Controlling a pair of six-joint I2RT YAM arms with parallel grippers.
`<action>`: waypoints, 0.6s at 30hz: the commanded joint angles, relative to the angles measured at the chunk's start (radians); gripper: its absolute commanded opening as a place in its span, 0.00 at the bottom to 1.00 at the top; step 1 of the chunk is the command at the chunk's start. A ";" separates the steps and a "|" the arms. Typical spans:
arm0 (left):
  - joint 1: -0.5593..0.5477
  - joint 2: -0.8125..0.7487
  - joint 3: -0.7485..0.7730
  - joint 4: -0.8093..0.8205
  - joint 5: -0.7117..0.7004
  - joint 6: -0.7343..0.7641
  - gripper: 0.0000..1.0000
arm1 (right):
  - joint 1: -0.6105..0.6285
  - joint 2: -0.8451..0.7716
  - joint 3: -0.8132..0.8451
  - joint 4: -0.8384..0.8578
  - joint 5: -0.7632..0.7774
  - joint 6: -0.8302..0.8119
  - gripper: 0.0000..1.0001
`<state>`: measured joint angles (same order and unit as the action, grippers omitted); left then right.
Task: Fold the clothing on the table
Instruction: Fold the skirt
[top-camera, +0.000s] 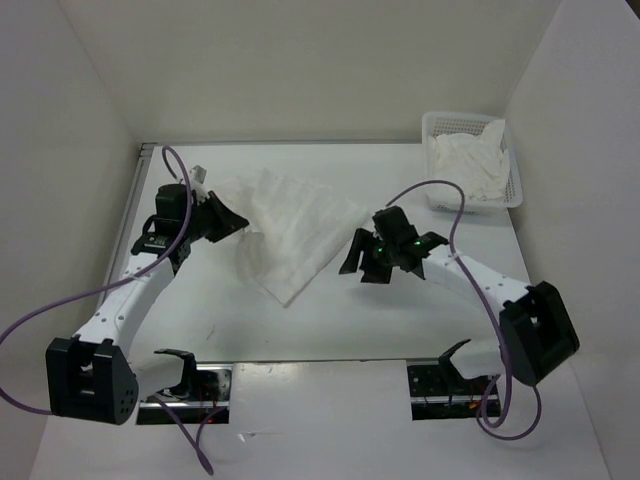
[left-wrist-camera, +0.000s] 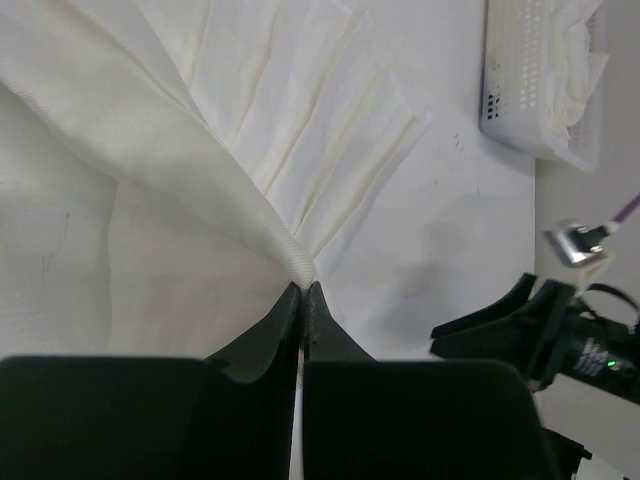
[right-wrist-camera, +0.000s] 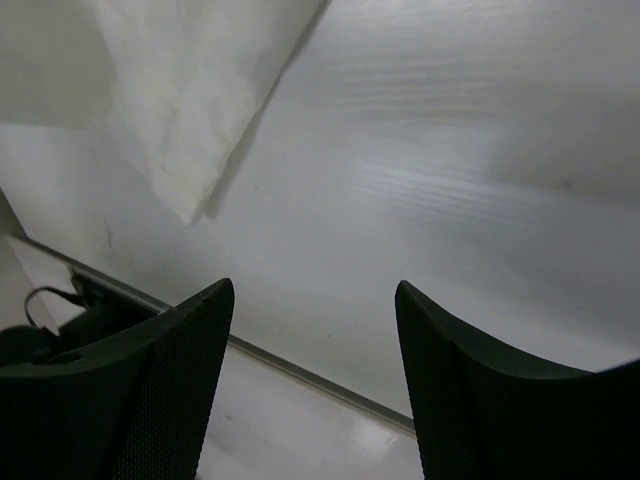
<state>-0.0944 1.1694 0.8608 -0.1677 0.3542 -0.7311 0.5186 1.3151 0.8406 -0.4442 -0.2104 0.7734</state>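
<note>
You are mid-fold: your left jaws are closed on a corner of the thin wrinkled white clothing (top-camera: 295, 235) at the middle of the plain white table (top-camera: 330, 320); your right jaws are open, empty. Next, I think, take the free near corner with your right jaws.

You see your right gripper (right-wrist-camera: 312, 290) with its two dark fingers (right-wrist-camera: 170, 380) spread wide apart at the bottom of the view, with only bare table (right-wrist-camera: 450, 200) showing between them. The white clothing (right-wrist-camera: 190, 90) fills the upper left, its pointed corner lying on the table and aimed toward the table's edge, apart from both fingers. That edge runs slantwise behind the fingertips, and beyond it at the lower left you can make out a dark part (right-wrist-camera: 95, 305) with a thin cable loop.
</note>
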 joint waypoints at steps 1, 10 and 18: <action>0.001 -0.039 0.018 0.014 -0.037 0.030 0.00 | 0.099 0.106 0.015 0.079 -0.061 0.027 0.71; 0.041 -0.059 -0.003 -0.006 -0.035 0.048 0.00 | 0.205 0.260 0.046 0.242 -0.087 0.122 0.71; 0.041 -0.059 -0.022 -0.006 -0.026 0.048 0.00 | 0.241 0.412 0.057 0.446 -0.086 0.219 0.67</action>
<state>-0.0574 1.1355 0.8532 -0.1905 0.3149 -0.7063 0.7395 1.6848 0.8528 -0.1440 -0.3019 0.9363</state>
